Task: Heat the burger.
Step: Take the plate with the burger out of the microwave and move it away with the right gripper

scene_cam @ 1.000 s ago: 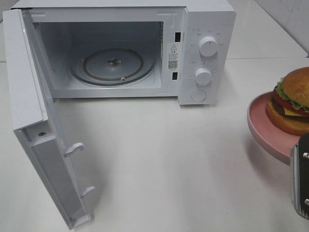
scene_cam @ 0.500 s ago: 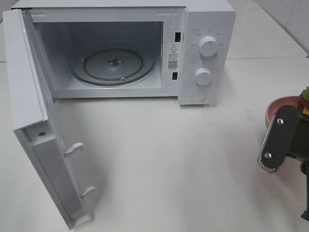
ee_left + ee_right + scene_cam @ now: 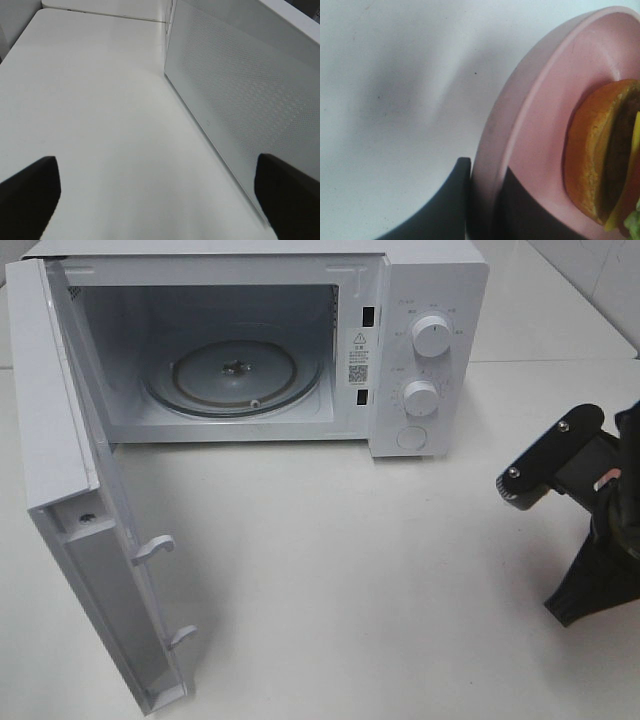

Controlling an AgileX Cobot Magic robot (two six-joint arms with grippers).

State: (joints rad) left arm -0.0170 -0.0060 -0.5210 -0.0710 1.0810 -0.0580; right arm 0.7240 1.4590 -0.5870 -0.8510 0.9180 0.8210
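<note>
Right pincer (image 3: 482,200) is clenching the pink plate (image 3: 520,115) rim, burger (image 3: 600,155) on it, lower right of wrist view; left pincer (image 3: 155,195) released. Step: carrying. Next: swing w/ plate level into open microwave (image 3: 230,350), upper left.

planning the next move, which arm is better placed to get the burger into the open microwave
Right. Its pincer is shut on the pink plate rim, with the burger on that plate. The left pincer is open beside the microwave door, holding nothing.

even, bright overhead light; soft shadows on the white table (image 3: 330,570); both wrist views blur up close.
</note>
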